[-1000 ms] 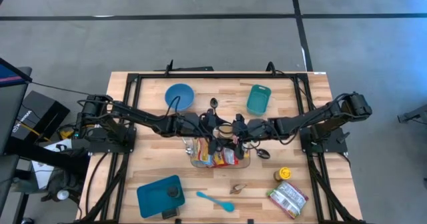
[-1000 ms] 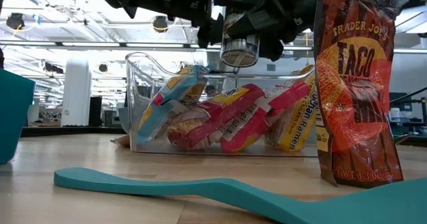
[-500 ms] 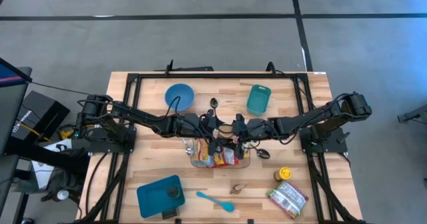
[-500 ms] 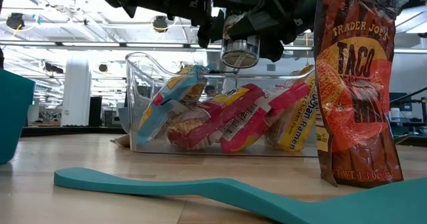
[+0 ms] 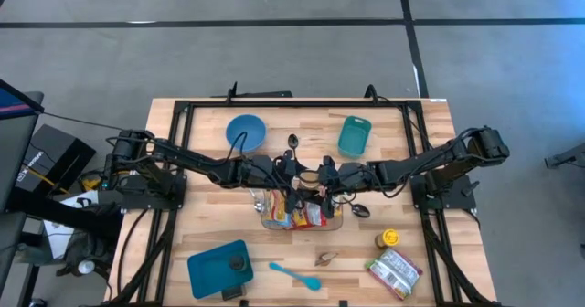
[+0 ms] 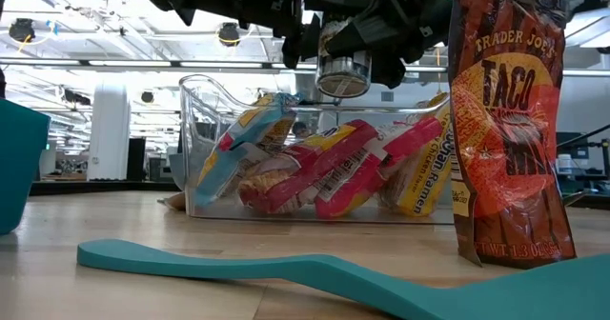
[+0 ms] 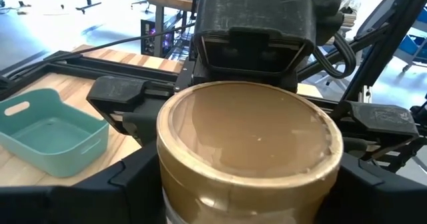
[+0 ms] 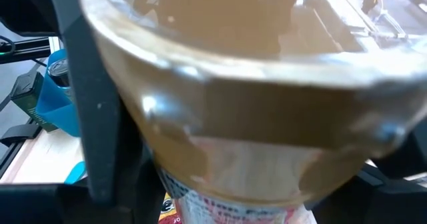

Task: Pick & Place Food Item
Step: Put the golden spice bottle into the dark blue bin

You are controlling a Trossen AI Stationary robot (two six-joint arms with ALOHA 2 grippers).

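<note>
Two dark robot arms meet in the middle of the high view, over a clear plastic bin point(image 6: 315, 182) full of bright yellow, red and pink noodle packets point(image 6: 329, 172). The bin sits on the pale wooden surface point(image 5: 439, 152), a little below the centre of that frame.

Between the two arms there is a round jar of brown spread with a clear lid point(image 7: 248, 141). In the low view the jar point(image 6: 341, 72) hangs in the air in the upper middle of the frame, just above the bin's rim. The left gripper point(image 5: 294, 181) holds the jar, with a dark finger point(image 7: 127, 184) on each side of it. The right gripper point(image 5: 322, 181) is right up against the same jar from the other side, and the jar point(image 8: 267, 104) fills nearly all of its wrist view. Its fingers stand wide on either side of the jar, but I cannot tell if they press on it.

In the high view, a round blue bowl point(image 5: 245, 131) sits at the upper left of the surface. A small teal tub point(image 5: 355, 135) is at the upper right. A teal spatula point(image 5: 294, 274) lies near the bottom middle. A teal tray point(image 5: 219, 269) is at the lower left. A red and orange taco bag point(image 6: 505, 120) stands tall at the right of the low view.
</note>
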